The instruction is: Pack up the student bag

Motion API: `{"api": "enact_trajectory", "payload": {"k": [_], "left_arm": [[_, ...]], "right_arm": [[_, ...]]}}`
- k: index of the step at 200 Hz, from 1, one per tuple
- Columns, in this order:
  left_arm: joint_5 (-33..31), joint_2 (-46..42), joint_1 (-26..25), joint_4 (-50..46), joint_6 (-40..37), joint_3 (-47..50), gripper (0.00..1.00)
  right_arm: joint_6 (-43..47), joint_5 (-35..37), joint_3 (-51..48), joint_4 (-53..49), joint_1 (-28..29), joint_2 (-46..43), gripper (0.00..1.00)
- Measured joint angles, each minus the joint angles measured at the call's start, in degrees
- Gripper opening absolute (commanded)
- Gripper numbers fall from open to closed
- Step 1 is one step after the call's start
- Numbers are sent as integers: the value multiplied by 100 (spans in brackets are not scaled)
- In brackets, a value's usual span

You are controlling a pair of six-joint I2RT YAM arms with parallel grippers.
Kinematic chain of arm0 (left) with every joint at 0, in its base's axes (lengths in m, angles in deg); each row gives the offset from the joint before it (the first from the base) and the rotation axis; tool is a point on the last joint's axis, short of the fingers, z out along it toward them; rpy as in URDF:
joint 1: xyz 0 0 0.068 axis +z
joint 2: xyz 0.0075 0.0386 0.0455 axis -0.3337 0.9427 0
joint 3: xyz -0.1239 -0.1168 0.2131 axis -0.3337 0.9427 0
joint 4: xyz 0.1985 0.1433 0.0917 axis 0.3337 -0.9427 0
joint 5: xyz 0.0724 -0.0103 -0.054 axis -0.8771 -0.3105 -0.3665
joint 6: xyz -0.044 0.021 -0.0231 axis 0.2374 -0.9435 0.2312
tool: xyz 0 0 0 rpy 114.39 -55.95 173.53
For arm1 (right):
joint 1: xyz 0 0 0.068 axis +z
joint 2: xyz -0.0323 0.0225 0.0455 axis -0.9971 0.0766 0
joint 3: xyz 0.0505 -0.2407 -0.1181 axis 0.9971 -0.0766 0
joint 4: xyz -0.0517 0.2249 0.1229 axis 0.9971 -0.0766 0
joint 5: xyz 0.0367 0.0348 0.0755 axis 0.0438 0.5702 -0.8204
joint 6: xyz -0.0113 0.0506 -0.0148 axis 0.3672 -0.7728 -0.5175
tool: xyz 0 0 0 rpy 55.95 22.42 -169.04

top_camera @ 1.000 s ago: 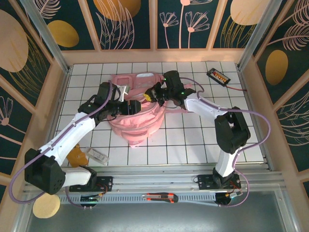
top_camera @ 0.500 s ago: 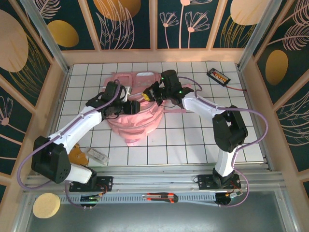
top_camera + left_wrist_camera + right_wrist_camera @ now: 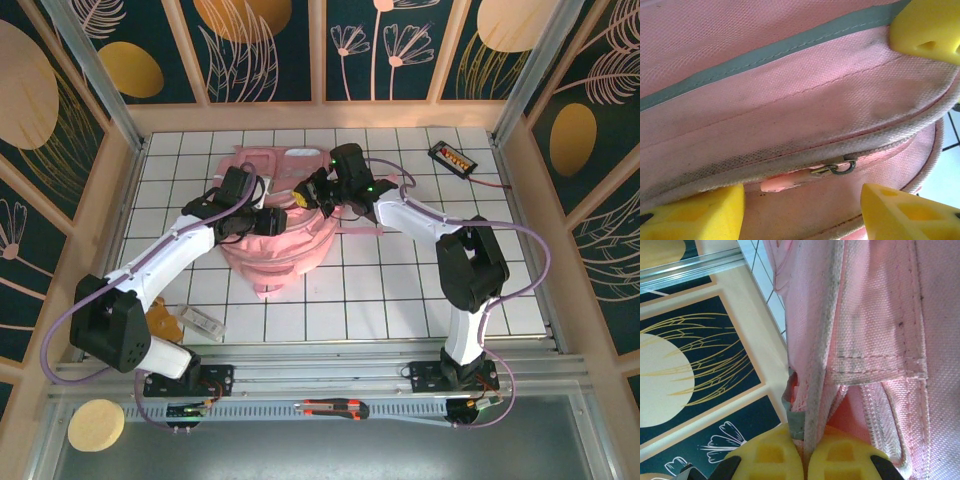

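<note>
Since a second ago the left arm has folded closer. The left gripper [image 3: 278,221] is spread over the student bag [image 3: 285,255], by its woven pink cloth, grey strip and metal zipper pull [image 3: 834,167]. The right gripper [image 3: 305,199] pinches a piped seam. The bag slumps mid-table [image 3: 400,290] on white tiles, with floral panels [image 3: 265,50] around.

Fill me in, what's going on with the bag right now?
Both arms are working on the large pink fabric backpack, which lies on the white tiled table. The right pincer is shut on a piped edge of the backpack, pinching the fabric. The left pincer is open, its yellow fingers standing either side of the small metal zipper pull without gripping it.
</note>
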Motion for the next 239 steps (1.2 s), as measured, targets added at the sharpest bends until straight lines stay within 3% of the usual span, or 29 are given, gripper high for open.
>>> {"api": "enact_trajectory", "payload": {"k": [77, 140, 160, 173, 239], "left_arm": [[-310, 146, 0, 232, -164, 22, 54], [-267, 584, -9, 542, -144, -111, 37], [-232, 625, -31, 647, -131, -114, 23], [-212, 643, -48, 688, -92, -114, 0], [-452, 636, -157, 870, 28, -107, 0]], "right_arm": [[-11, 0, 2, -2, 0, 13, 0], [35, 98, 2, -11, -42, 24, 0], [37, 114, 2, -11, -59, 28, 0], [59, 109, 2, -11, -66, 37, 0], [308, -52, 0, -76, -229, 46, 0]]}}
